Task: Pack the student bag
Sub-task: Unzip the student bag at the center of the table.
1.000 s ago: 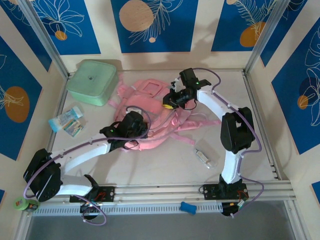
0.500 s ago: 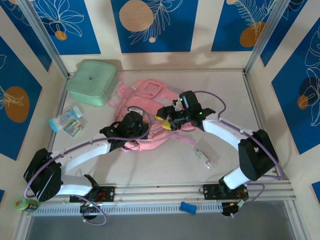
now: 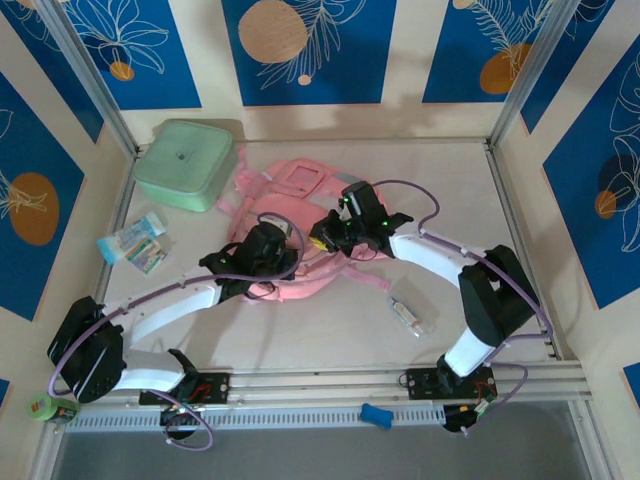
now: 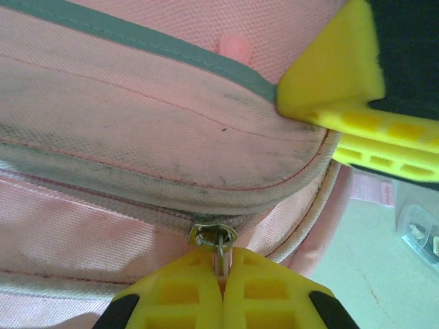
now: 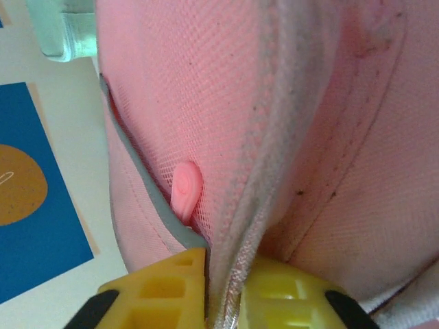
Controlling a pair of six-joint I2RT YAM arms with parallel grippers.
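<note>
The pink student bag lies flat mid-table, partly under both arms. My left gripper rests on its near left part. In the left wrist view that gripper is shut on the metal zipper pull of a closed zipper under a grey-edged flap. My right gripper sits at the bag's middle, its yellow finger pressing the flap. In the right wrist view the right gripper is shut on a fold of the bag along a zipper seam, beside a pink rubber tab.
A mint-green lidded box stands at the back left, touching the bag's straps. Small packets lie by the left wall. A clear packet lies right of the bag, near the right arm. A blue piece sits on the front rail.
The right arm has come down and leftward from the bag's far side to its middle, and its gripper now pinches the bag's fabric. The left arm has stayed put.
</note>
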